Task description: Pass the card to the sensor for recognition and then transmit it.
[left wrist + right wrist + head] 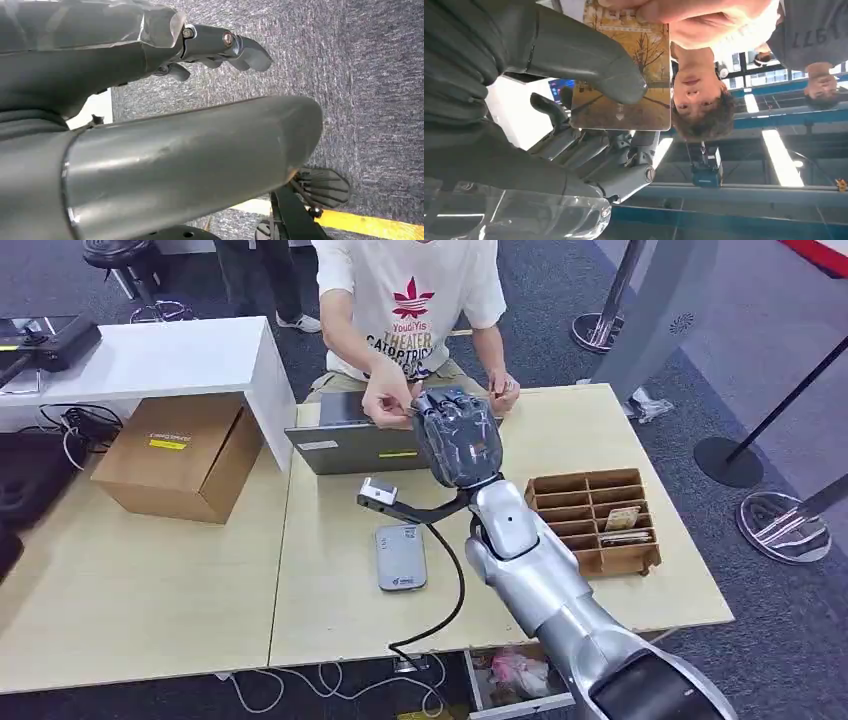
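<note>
Right hand [549, 100] fingers [594, 70] apparently pinch the card [634, 95].

cardboard box [180, 455], laptop [350, 445], wooden compartment organizer [595, 520] on the table [150, 610].

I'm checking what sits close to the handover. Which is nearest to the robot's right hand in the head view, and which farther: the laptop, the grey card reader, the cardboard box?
From the right hand:
1. Laptop, just beside the hand, toward the person.
2. Grey card reader, on the table nearer the robot.
3. Cardboard box, far off on the left table.
</note>
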Available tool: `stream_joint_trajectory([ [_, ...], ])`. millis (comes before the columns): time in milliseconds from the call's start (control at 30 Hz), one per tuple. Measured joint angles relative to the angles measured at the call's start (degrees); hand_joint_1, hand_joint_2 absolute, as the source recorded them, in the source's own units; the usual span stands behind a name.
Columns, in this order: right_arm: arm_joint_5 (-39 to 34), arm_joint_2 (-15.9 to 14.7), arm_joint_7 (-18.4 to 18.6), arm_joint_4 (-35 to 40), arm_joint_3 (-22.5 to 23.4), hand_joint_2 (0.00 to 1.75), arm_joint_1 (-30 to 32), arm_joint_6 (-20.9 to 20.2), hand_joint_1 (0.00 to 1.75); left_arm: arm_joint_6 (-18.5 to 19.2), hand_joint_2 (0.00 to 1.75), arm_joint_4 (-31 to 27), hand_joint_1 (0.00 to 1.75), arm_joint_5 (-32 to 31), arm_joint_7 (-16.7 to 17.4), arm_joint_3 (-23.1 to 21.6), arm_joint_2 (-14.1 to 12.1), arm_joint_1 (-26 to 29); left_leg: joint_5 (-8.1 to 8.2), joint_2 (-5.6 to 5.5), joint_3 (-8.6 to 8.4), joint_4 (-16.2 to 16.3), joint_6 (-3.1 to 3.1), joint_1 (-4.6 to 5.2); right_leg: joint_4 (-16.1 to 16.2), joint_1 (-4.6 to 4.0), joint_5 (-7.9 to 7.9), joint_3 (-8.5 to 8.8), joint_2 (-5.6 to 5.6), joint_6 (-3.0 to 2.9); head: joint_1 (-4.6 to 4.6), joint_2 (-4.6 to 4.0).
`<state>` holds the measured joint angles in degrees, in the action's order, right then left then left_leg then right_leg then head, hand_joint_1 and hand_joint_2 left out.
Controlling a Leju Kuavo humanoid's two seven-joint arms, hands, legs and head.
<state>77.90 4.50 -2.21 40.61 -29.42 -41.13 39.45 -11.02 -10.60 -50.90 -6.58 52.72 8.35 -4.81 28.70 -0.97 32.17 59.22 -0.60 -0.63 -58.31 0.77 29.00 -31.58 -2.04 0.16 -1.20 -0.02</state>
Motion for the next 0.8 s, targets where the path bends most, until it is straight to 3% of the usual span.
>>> stream_joint_trajectory([
  [533,-0.26,0.00,0.48,0.19,0.00,1.75,0.07,0.06,1.75,0.09,0.00,0.00,0.00,-0.02,-0.02,0.02,0.00,0.00,0.00,0.00,0.00,0.00,0.00,0.00,0.00,0.00,0.00,-0.01,0.00,0.00,0.00,0.00],
  [800,1.12,-0.35,1.79,4.37,0.00,1.75,0.55,0.07,1.75,0.09,0.00,0.00,0.00,-0.17,-0.02,0.04,0.00,0.02,0.00,0.00,0.00,0.00,0.00,0.00,0.00,0.00,0.00,-0.02,0.00,0.00,0.02,0.00],
])
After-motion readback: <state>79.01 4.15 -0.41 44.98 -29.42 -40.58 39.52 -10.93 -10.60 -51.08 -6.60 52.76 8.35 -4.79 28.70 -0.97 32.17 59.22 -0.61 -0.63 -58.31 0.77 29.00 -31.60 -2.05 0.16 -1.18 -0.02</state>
